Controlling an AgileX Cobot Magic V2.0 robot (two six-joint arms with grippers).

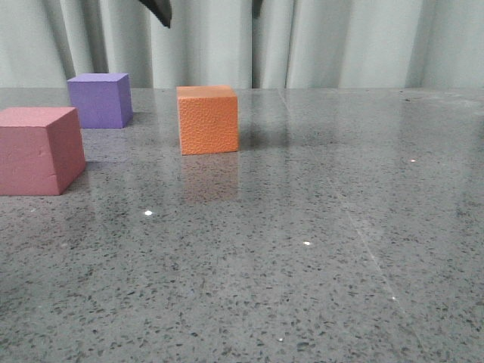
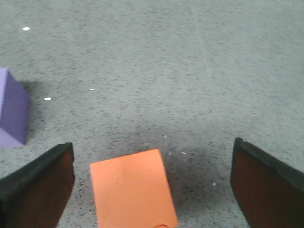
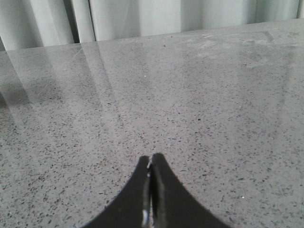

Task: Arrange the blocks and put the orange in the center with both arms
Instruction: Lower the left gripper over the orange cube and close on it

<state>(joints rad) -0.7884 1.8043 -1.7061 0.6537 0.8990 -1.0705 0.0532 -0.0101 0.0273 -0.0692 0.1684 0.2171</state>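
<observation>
The left gripper (image 2: 152,185) is released: in the left wrist view its 2 dark fingers (image 2: 38,190) stand wide apart, 1 at each side, and nothing is between them in contact. The orange foam cube (image 2: 132,189) lies on the table below the gripper, inside the wide gap, nearer to the finger on the side of the purple cube than to the other finger. It touches neither finger. A small notch shows on the cube's near edge in this view. In the front view only the dark tips of this gripper (image 1: 160,10) are seen at the top edge, above the orange cube (image 1: 207,119), well apart from it.

The purple foam cube (image 2: 12,114) sits outside the left gripper's gap, beyond the same finger and a little farther forward on the table. In the front view it (image 1: 100,99) stands behind and to the side of the pink-red foam cube (image 1: 39,150), and the 2 do not touch. The pink-red cube does not appear in the left wrist view.

The orange cube stands apart from both other cubes, not between them; the speckled grey tabletop (image 1: 302,249) between the pink-red and purple cubes is a narrow bare strip.

The right gripper (image 3: 151,166) is clenched: its 2 black fingertips meet in a thin line, with nothing between them. Ahead of it is only the glossy tabletop and a pale curtain (image 3: 142,16) at the far end. No cube is near this gripper.
</observation>
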